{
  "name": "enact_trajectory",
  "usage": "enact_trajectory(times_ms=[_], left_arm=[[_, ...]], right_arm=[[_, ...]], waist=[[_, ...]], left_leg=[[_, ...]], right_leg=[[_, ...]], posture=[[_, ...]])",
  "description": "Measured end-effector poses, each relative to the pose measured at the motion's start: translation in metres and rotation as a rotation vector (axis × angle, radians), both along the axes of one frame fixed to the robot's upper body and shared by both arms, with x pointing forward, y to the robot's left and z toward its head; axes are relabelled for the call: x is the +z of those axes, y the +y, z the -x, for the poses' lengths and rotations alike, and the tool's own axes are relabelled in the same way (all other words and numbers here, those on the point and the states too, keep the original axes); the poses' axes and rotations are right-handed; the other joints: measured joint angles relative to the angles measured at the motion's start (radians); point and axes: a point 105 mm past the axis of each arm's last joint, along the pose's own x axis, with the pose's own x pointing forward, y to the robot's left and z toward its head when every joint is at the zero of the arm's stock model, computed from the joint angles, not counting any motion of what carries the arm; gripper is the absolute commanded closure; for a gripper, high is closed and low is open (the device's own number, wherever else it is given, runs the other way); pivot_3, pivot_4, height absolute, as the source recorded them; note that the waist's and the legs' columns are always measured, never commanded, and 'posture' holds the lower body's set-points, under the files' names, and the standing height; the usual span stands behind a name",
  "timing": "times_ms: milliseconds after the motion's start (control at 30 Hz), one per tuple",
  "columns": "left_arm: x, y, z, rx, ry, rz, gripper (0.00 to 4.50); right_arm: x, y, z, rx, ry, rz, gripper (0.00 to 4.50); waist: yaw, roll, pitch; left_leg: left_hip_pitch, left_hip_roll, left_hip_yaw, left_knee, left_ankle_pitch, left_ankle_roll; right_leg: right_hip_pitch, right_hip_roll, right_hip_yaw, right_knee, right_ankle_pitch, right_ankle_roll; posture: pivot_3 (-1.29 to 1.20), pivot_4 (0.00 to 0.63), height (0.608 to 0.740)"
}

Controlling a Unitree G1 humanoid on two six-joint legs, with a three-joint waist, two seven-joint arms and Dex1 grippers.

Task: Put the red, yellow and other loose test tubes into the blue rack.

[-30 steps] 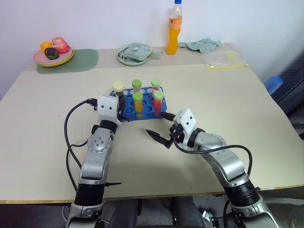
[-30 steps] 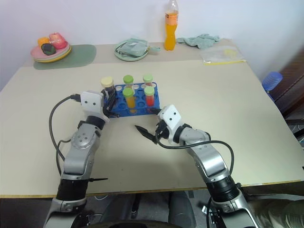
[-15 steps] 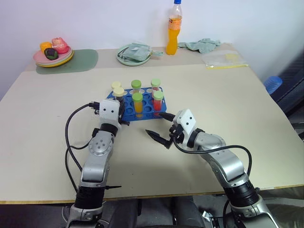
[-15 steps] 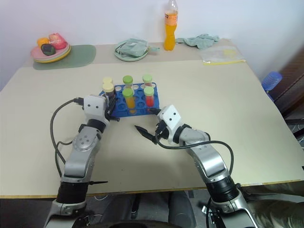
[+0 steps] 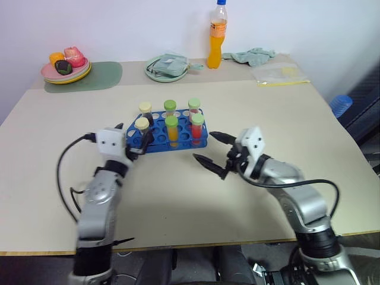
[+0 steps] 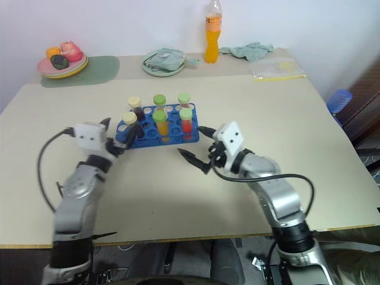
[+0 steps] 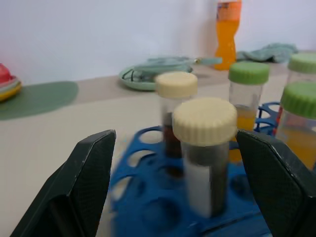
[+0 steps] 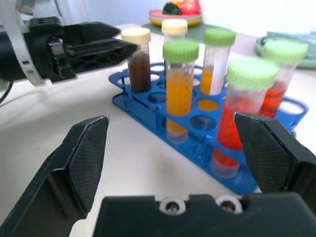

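On the beige table (image 5: 285, 119) the blue rack (image 5: 178, 142) holds 6 capped test tubes upright in its holes: 2 cream-capped ones with dark brown liquid (image 5: 142, 127) at its left end, 2 green-capped ones with yellow liquid (image 5: 172, 129) in the middle, and 2 green-capped ones with red-orange liquid (image 5: 197, 126) at its right end. The left gripper (image 5: 138, 139) sits just beside the rack's left end, its fingers spread apart with the nearer cream-capped tube (image 7: 204, 148) standing free between them, gripping nothing. The right gripper (image 5: 212, 153) hovers near the rack's front right corner, jaws wide and empty.
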Motion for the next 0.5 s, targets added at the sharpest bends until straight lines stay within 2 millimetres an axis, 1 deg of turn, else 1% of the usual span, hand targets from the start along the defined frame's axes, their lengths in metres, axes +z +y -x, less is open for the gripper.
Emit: enact_trajectory(times_ms=[67,100,200,267,333,367,500], left_arm=[[-0.002,0.028,0.013,-0.014,0.062,-0.067,0.52],[-0.003,0.037,0.018,-0.018,0.085,-0.077,0.52],[-0.009,0.052,0.031,-0.061,0.166,-0.088,0.52],[-0.011,0.059,0.038,-0.075,0.203,-0.104,0.52],[-0.013,0.064,0.044,-0.083,0.229,-0.123,0.52],[-0.013,0.065,0.045,-0.089,0.233,-0.120,0.52],[-0.014,0.067,0.049,-0.084,0.248,-0.099,0.52]], right_arm=[[0.000,-0.034,0.001,-0.066,0.032,0.052,0.00],[0.000,-0.046,0.001,-0.090,0.044,0.063,0.00],[-0.001,-0.080,0.006,-0.141,0.090,0.102,0.00],[-0.003,-0.100,0.006,-0.188,0.112,0.114,0.00],[-0.004,-0.115,0.006,-0.224,0.124,0.115,0.00],[-0.005,-0.119,0.006,-0.231,0.129,0.117,0.00],[-0.009,-0.128,0.006,-0.235,0.134,0.124,0.00]], waist=[[0.001,0.000,0.000],[0.002,0.000,0.000],[0.005,0.000,0.000],[0.003,0.000,0.000],[0.003,0.000,0.000],[0.003,0.000,0.000],[0.002,0.000,0.000]], left_leg=[[0.000,0.000,0.001,0.000,0.000,0.001],[0.000,0.000,0.001,0.000,-0.001,0.001],[0.001,0.000,0.002,0.000,-0.001,0.002],[0.001,0.001,0.002,0.000,-0.001,0.002],[0.002,0.001,0.003,-0.001,-0.001,0.002],[0.002,0.001,0.003,-0.001,-0.001,0.002],[0.002,0.002,0.002,-0.001,-0.001,0.002]], right_leg=[[0.001,0.000,0.000,-0.001,0.000,0.000],[0.002,0.000,0.000,-0.002,0.000,0.000],[0.004,-0.001,-0.002,-0.004,0.000,0.000],[0.004,-0.001,-0.002,-0.004,0.000,0.000],[0.004,-0.001,-0.002,-0.004,0.000,0.000],[0.005,-0.001,-0.002,-0.004,0.000,0.000],[0.005,-0.001,-0.001,-0.004,0.000,0.000]], posture=[[0.00,0.150,0.740],[0.00,0.150,0.740],[0.00,0.150,0.740],[0.00,0.150,0.740],[0.00,0.150,0.740],[0.00,0.150,0.740],[0.00,0.150,0.740]])
